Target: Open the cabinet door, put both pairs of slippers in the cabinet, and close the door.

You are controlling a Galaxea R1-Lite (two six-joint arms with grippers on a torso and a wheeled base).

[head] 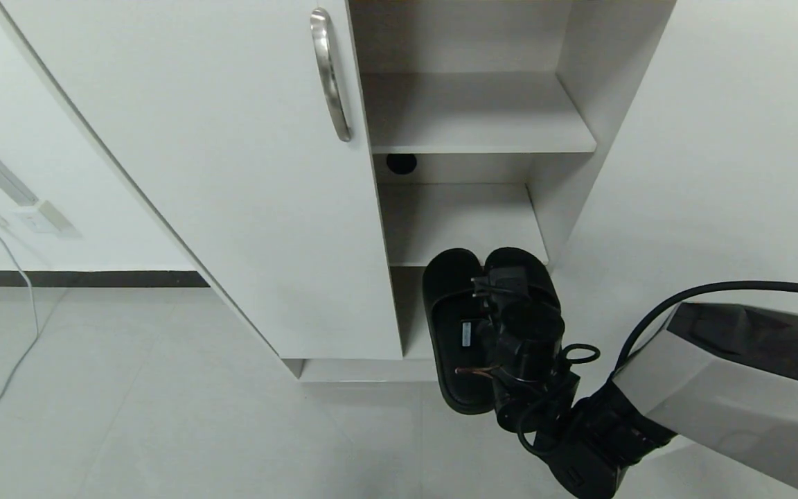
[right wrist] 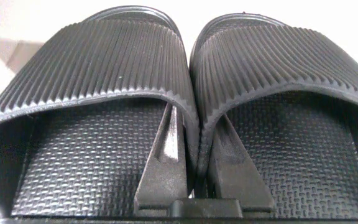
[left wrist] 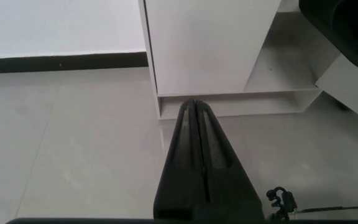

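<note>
I saw my right gripper [right wrist: 196, 118] pinching two black slippers [head: 449, 298] together before one open cabinet [head: 475, 111], my left gripper [left wrist: 195, 109] fingers pressed together.

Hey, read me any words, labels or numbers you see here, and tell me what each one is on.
One pale label on the insole of one of the black slippers: too small to read.
The cabinet door, shelves and wall outlet: no readable text.
</note>
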